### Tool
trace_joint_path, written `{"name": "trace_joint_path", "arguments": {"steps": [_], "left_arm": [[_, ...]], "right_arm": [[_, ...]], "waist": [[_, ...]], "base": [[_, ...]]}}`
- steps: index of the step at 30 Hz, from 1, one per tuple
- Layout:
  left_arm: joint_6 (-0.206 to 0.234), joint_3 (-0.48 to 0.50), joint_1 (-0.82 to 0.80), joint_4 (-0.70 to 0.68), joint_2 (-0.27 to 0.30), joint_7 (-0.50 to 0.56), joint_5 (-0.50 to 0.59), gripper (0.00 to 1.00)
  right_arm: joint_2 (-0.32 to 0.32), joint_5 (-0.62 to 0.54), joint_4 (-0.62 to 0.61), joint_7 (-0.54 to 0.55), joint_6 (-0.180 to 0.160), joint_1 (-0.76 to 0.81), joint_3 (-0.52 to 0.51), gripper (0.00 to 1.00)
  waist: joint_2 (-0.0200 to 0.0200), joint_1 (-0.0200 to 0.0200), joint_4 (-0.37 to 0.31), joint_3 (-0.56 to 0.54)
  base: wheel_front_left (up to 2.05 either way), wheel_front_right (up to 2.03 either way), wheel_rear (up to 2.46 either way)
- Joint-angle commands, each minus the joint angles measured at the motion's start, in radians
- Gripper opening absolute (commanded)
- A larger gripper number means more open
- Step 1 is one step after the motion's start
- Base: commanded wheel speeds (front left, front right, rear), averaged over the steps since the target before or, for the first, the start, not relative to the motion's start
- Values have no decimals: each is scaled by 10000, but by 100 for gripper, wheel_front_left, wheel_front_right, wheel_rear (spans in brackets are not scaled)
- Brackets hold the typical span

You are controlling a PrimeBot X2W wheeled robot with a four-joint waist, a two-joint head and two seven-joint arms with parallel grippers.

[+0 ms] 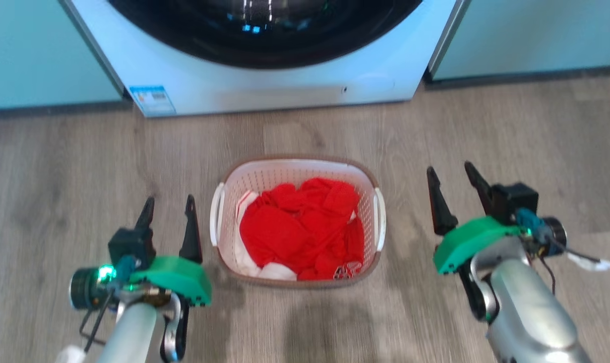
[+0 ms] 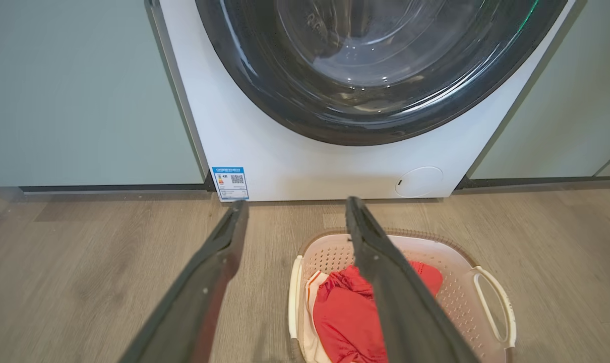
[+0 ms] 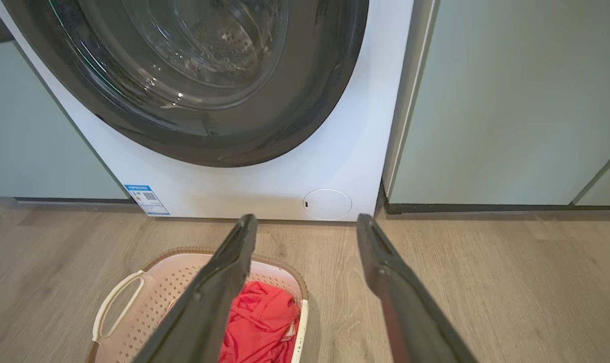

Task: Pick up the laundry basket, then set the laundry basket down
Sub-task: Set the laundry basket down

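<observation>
Both—left gripper (image 1: 169, 199), right gripper (image 1: 449, 167)—stand splayed, clear of the laundry basket (image 1: 285, 176).

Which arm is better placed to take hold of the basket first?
Left, narrowly: the open left gripper stands close beside the laundry basket, level with its side handle; the open right gripper stands farther out and ahead.

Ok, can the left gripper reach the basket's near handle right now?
Probably yes: the left gripper is open beside the laundry basket, with only bare floor between it and that handle.
</observation>
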Motion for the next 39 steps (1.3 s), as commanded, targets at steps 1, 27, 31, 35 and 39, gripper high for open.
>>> {"name": "trace_joint_path", "arguments": {"steps": [1,27,31,35,39], "left_arm": [[-64,533,123,-601,41,-93,181,100],[-442,1654,3139,-3038,-414,-93,771,100],[-475,1727,3129,-3024,-425,-93,813,100],[-486,1762,3117,-2974,-431,-93,874,100],[-496,1783,3100,-2978,-435,-93,930,100]], "right_arm": [[138,-64,-578,-133,69,327,116,100],[139,-340,-2928,-133,69,3090,-535,100],[139,-327,-2925,-133,69,3106,-538,100],[139,-315,-2925,-133,69,3117,-559,100],[139,-311,-2925,-133,69,3114,-578,100]], "waist": [[-1,2,-128,-607],[-1,2,-159,-2157],[-1,2,-174,-2162],[-1,2,-194,-2161],[-1,2,-215,-2156]], "base": [[0,0,0],[0,0,0],[0,0,0],[0,0,0],[0,0,0]]}}
